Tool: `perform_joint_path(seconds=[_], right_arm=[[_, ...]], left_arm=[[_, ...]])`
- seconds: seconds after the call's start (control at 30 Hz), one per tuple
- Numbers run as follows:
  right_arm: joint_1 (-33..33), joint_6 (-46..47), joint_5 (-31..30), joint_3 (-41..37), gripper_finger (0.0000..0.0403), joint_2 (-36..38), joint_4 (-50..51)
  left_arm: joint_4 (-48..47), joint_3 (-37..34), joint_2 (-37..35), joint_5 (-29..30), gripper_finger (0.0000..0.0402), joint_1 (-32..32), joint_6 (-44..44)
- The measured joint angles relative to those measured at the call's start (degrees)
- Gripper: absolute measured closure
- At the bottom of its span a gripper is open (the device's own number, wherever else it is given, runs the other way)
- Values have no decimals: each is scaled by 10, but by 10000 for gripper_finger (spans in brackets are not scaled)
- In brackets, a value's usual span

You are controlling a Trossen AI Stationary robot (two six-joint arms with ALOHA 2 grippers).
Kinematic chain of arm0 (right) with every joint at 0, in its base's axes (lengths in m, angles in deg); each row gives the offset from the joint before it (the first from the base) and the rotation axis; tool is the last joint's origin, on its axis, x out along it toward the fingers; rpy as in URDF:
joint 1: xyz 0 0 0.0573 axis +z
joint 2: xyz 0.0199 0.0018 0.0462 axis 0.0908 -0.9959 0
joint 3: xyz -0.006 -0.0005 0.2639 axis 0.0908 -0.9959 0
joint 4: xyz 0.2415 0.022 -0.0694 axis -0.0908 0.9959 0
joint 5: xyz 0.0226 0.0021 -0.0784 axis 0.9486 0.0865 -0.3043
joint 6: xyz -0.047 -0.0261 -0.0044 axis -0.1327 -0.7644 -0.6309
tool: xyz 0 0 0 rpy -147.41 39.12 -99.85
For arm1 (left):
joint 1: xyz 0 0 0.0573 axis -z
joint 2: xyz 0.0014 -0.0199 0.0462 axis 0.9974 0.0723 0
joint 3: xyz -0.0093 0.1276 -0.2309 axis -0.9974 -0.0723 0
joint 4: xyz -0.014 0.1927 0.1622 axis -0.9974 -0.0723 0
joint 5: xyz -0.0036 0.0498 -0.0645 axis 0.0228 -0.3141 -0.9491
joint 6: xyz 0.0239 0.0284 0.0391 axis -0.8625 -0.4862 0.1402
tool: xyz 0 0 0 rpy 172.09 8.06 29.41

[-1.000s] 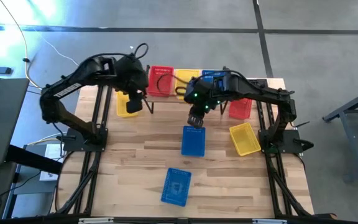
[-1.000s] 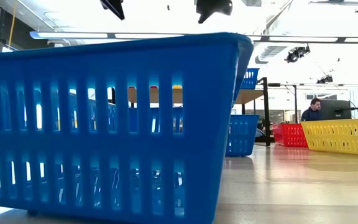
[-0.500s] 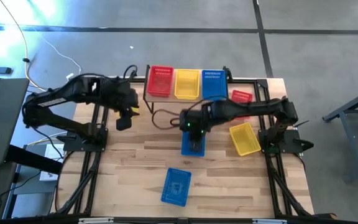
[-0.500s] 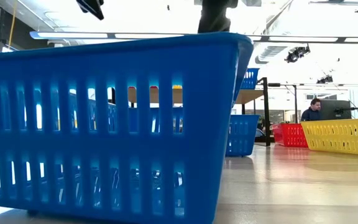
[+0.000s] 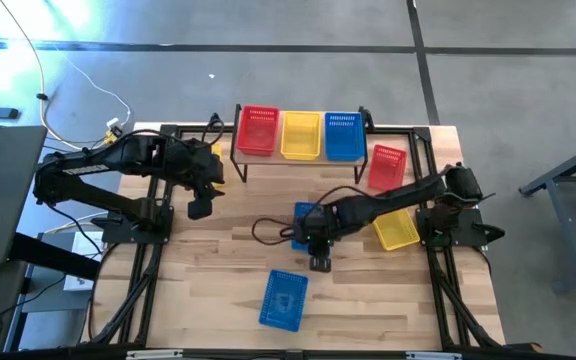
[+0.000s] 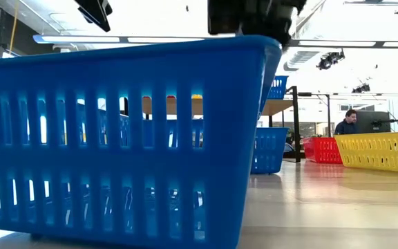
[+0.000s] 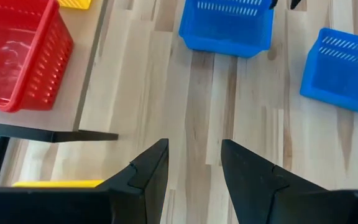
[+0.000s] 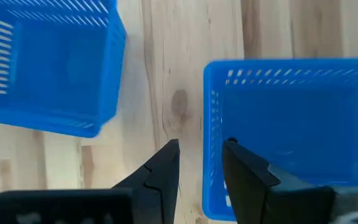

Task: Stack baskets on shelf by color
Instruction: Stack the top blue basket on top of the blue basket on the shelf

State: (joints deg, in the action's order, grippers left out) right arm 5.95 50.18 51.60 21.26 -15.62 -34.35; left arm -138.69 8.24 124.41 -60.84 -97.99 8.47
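Wooden tabletop (image 5: 218, 270) is spread with loose baskets, while the shelf (image 5: 298, 156) at its far edge already carries one red, one yellow and one blue basket side by side, so each colour has its stack begun. The right gripper (image 8: 201, 163) is lowered at the blue basket (image 5: 307, 222) in mid-table, its narrowly parted fingers straddling the near wall, apparently so the rim can be pinched for lifting. The left gripper (image 7: 193, 165) is held slightly open and empty over bare wood beside the shelf's left end.

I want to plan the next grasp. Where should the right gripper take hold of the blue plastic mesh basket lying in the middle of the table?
Probably the short rim wall of the blue plastic mesh basket, from above. The right gripper is open, straddling that thin upright wall.
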Motion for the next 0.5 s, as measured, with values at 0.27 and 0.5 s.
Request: perform_joint_path(seconds=[0.27,0.5], right_arm=[[6,32,0,-77,298,0,-78],[5,40,-15,-108,303,0,-89]], left_arm=[[0,0,0,1,265,0,0],[0,0,0,1,265,0,0]])
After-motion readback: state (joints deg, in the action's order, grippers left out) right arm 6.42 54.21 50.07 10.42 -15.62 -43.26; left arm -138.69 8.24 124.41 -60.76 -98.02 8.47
